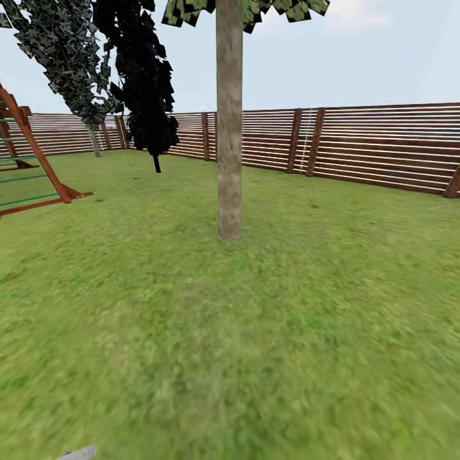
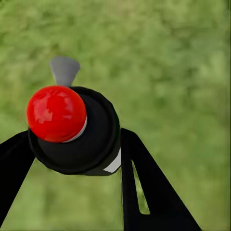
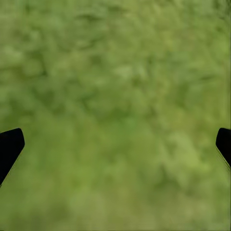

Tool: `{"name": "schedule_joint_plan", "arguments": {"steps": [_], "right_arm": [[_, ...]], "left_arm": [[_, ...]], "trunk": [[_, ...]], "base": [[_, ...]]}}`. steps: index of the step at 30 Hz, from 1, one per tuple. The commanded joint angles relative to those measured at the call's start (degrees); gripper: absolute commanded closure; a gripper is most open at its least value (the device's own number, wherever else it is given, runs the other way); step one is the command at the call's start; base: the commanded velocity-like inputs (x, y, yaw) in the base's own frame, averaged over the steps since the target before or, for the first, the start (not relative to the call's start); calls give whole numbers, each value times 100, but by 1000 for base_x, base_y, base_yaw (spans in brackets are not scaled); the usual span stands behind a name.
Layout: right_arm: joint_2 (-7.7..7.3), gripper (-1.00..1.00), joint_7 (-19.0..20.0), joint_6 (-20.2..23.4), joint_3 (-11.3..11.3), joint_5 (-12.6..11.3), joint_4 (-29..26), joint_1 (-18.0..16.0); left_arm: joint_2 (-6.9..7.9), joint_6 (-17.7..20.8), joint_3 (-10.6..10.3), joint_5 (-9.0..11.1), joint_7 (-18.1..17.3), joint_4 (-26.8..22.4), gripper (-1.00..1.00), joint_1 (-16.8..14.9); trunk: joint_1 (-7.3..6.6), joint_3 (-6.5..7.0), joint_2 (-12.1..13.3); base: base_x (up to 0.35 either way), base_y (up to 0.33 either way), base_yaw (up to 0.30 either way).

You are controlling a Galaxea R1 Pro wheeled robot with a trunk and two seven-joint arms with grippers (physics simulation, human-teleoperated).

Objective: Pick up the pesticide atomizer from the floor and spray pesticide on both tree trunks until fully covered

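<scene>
A wooden climbing frame [image 1: 29, 160] with reddish-brown beams and green rungs stands on the grass at the far left, close to the fence. Beyond it, toward the fence corner, rises a narrow all-black tree [image 1: 145, 76], and between that tree and the frame a dark, grey-speckled tree [image 1: 67, 54] leans. Pale blue sky [image 1: 383, 57] spreads above.

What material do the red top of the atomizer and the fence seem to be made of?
The red top looks like glossy plastic: it carries bright highlights on a smooth round surface. The fence looks like wood with a matt reddish-brown finish: thin horizontal slats between thicker posts. In a render, both remain guesses.
</scene>
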Motion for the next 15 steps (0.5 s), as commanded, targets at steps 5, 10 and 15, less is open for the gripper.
{"name": "schedule_joint_plan", "arguments": {"steps": [5,10,15], "right_arm": [[-1,-100,-60,-2,33,51,8,-3],[1,-100,-60,-2,33,51,13,-3],[4,-100,-60,-2,33,51,13,-1]], "left_arm": [[1,-15,-29,35,1,3,100,-3],[1,-15,-29,36,1,3,100,-3],[1,-15,-29,34,1,3,100,-3]], "trunk": [[3,-5,-2],[3,-5,-2],[3,-5,-2]], "base": [[339,0,0],[339,0,0],[339,0,0]]}}
